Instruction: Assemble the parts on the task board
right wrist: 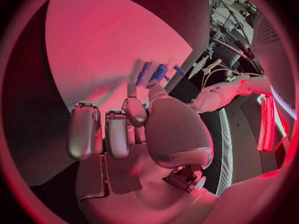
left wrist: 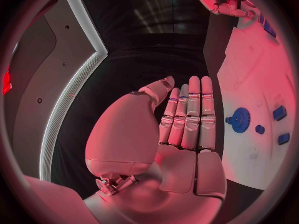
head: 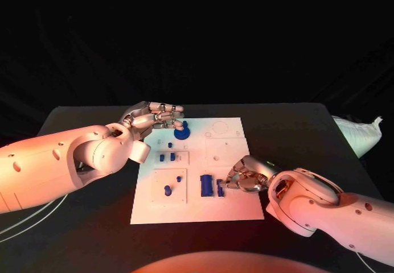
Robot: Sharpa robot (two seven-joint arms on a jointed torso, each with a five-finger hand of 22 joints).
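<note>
Right hand (head: 245,177) is above the task board (head: 197,213).

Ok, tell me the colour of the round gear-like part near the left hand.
Blue, clearest in the left wrist view: the round toothed gear part.

My left hand (head: 156,118) and right hand (head: 243,177) look like smooth, polished metal with a soft sheen, on arms cased in glossy white plastic. The task board (head: 234,211) under them is a flat, matt white plate that looks like plastic, and the parts (head: 207,185) on it, among them a toothed gear (left wrist: 239,119), appear to be smooth blue moulded plastic. The worktop (head: 90,227) has a dull, matt black surface, and a crumpled white bag (head: 360,135) of what looks like thin plastic film lies at its edge.
</note>
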